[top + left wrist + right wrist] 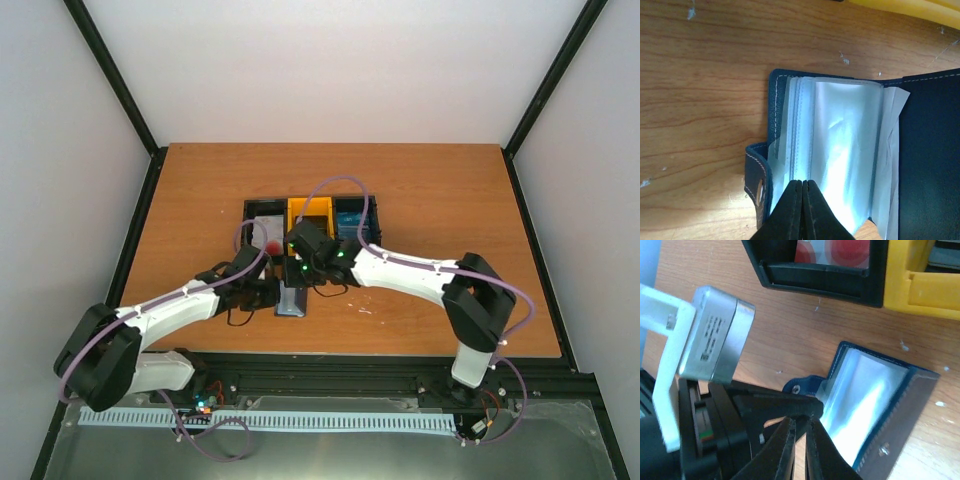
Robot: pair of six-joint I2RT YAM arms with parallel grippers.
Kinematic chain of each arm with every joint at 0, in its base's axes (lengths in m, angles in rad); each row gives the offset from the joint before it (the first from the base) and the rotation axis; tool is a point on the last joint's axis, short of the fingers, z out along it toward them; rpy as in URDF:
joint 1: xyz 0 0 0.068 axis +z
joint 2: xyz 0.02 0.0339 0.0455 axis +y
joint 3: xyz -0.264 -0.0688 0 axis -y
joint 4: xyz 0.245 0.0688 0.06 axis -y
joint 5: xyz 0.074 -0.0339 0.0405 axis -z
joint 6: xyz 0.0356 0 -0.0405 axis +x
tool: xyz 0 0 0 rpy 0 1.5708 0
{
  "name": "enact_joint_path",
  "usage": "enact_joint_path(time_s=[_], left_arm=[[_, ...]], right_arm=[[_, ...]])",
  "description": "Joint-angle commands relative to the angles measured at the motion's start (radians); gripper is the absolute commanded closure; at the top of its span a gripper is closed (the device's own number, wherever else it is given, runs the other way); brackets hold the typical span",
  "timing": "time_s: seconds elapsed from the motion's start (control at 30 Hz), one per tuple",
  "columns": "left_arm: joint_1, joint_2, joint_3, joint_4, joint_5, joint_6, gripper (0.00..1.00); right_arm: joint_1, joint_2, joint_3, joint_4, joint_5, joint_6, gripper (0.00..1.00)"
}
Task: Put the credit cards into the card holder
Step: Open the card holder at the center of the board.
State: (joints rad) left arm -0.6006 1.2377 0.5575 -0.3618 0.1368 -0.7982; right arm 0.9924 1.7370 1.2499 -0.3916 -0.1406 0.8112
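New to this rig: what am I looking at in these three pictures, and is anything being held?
Two robot arms, a left arm and a right arm, stand at a wooden table. The overhead picture shows both; the other two come from a camera on each wrist. An open card holder with clear sleeves lies near a black-and-yellow bin tray, where credit cards with red circles sit. The left gripper is shut and appears to pinch a sleeve's edge. The right gripper is nearly closed beside it; whether it grips anything is unclear.

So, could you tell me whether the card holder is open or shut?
Open: the card holder lies spread, its clear sleeves exposed.
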Motion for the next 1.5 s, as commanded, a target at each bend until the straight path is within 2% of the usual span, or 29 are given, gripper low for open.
enact_joint_path(time_s=[0.0,0.23,0.43,0.57,0.8,1.07,1.27,1.47], left_arm=[[0.016,0.025,-0.001,0.043,0.054,0.020,0.99],[0.035,0.075,-0.016,0.037,0.068,0.010,0.99],[0.099,0.060,-0.075,0.107,0.171,0.023,0.99],[0.104,0.060,-0.079,0.118,0.191,0.036,0.99],[0.104,0.033,-0.082,0.109,0.179,0.039,0.99],[0.104,-0.014,-0.071,0.118,0.181,0.053,0.99],[0.104,-0.079,-0.064,0.171,0.258,0.074,0.97],[0.104,-0.103,-0.047,0.243,0.353,0.077,0.95]], right_arm=[[0.019,0.094,0.094,-0.038,-0.004,0.024,0.92],[0.023,0.218,0.190,-0.194,0.028,0.098,0.93],[0.023,0.241,0.172,-0.178,0.004,0.127,0.93],[0.023,0.294,0.221,-0.205,-0.020,0.118,0.93],[0.023,0.294,0.256,-0.310,0.089,0.105,0.94],[0.029,0.231,0.277,-0.472,0.236,0.108,0.78],[0.029,0.202,0.252,-0.568,0.356,0.127,0.76],[0.018,0.179,0.200,-0.618,0.445,0.123,0.70]])
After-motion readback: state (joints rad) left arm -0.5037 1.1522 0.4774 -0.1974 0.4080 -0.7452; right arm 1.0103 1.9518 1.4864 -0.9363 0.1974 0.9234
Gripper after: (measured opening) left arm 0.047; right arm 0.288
